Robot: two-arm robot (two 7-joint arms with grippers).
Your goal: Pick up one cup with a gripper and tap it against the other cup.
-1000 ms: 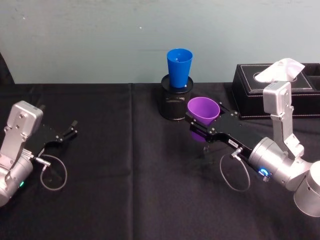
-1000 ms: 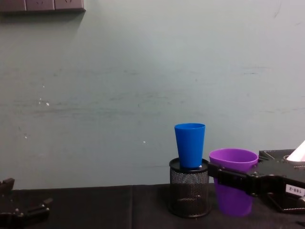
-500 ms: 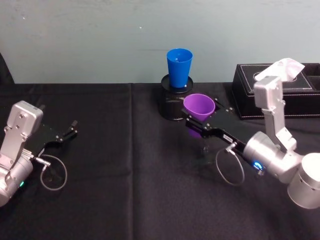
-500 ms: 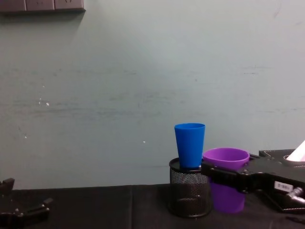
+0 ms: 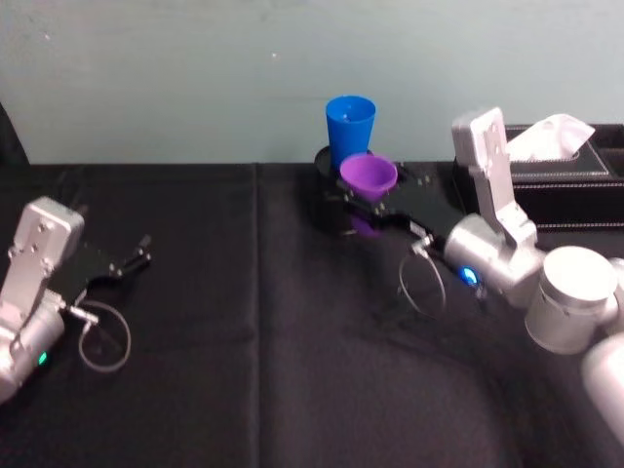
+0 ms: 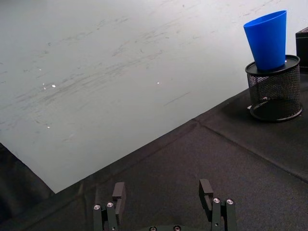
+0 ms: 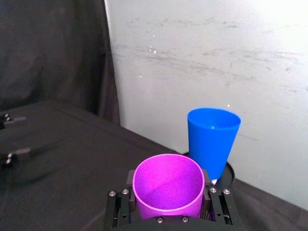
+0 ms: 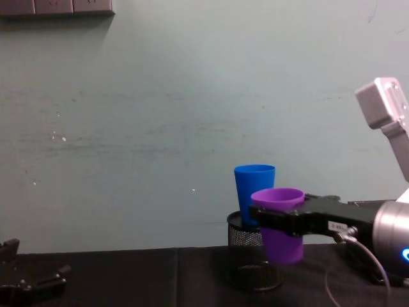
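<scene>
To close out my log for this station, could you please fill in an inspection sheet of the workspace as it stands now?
Surface: black cloth, wrinkled, no spills seen.
Job's things: purple cup held upright off the cloth, close beside the blue cup; contact cannot be told. The blue cup stands on an upturned mesh pen holder.
Clutter: black tissue box at the far right.
Grippers: right gripper shut on the purple cup; left gripper open, low at the left.
Cables: left wrist loop, right wrist loop, both snag-free.
Surroundings: pale wall with wall plates.
</scene>
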